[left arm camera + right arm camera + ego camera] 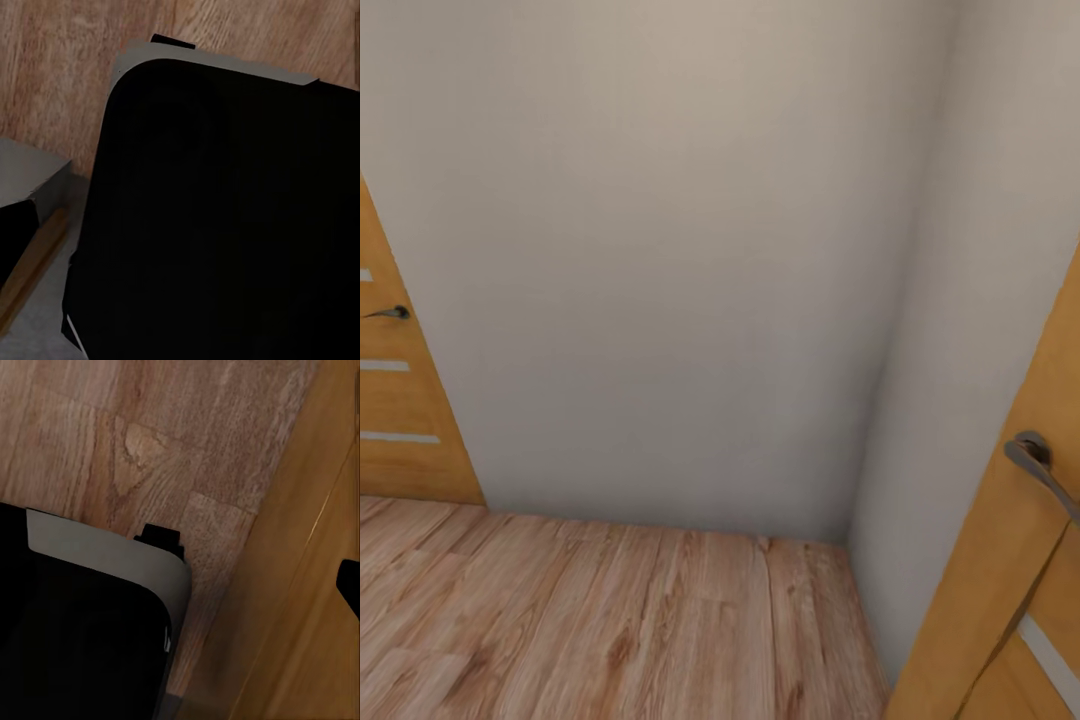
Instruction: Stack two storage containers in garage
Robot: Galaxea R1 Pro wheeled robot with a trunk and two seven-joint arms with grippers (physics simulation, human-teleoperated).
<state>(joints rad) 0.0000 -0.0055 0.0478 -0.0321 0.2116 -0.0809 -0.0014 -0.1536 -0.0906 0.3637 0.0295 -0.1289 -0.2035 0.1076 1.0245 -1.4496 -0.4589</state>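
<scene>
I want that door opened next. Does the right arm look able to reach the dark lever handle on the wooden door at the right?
Probably yes, with a lift. The dark lever handle on the wooden door sits close at the robot's right with nothing in between, though the wrist camera looks down at the wood plank floor.

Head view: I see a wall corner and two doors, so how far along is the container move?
Nothing looks done from here. The robot faces a pale wall corner on light wood plank floor, between a wooden door and another wooden door close by. This is not the garage's concrete. Fetching, carrying and stacking both containers are apparently left.
</scene>
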